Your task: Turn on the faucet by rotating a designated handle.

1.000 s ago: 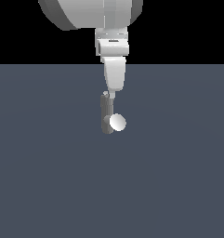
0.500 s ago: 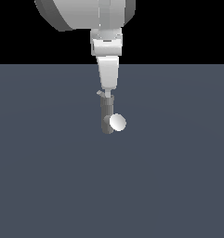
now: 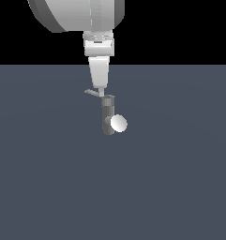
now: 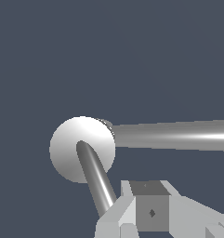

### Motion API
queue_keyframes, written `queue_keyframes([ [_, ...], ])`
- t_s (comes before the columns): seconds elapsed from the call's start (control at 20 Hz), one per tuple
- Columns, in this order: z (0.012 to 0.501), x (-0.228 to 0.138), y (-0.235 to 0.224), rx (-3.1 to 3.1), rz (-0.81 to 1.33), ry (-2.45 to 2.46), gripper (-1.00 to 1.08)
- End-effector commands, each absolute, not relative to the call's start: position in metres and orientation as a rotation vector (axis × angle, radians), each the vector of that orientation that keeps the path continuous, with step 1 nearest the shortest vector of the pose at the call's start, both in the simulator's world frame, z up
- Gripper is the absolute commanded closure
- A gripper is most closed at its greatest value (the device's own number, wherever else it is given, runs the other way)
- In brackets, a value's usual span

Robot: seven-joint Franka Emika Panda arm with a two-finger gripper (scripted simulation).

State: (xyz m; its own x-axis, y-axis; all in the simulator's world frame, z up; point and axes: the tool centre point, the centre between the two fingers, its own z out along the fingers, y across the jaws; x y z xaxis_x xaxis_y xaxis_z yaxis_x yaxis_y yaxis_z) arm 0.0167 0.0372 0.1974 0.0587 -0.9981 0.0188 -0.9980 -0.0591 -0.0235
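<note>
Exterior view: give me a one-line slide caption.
Panda gripper poised above the faucet, fingertips at its thin handle, white spout disc facing the camera.

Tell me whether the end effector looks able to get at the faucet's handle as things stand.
Probably yes. The end effector hangs right above the faucet, its tip beside the handle, which sticks out toward the exterior view's left. Nothing else stands around them. Actual contact cannot be told.

A flat, matte slate-blue floor (image 3: 180, 187) lay beneath and all around the jaws, evenly lit and unmarked, meeting a plain black backdrop (image 3: 180, 28) along a straight horizon well above and behind them.
</note>
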Motion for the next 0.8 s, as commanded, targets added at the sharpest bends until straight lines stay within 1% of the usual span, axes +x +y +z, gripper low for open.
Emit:
queue_keyframes([
  [0.0, 0.182, 0.011, 0.091, -2.367, -0.002, 2.064, 1.08],
  [0.05, 0.198, 0.019, 0.039, -2.281, -0.049, 2.152, 1.08],
  [0.75, 0.189, 0.053, 0.074, -2.328, -0.023, 2.105, 1.08],
])
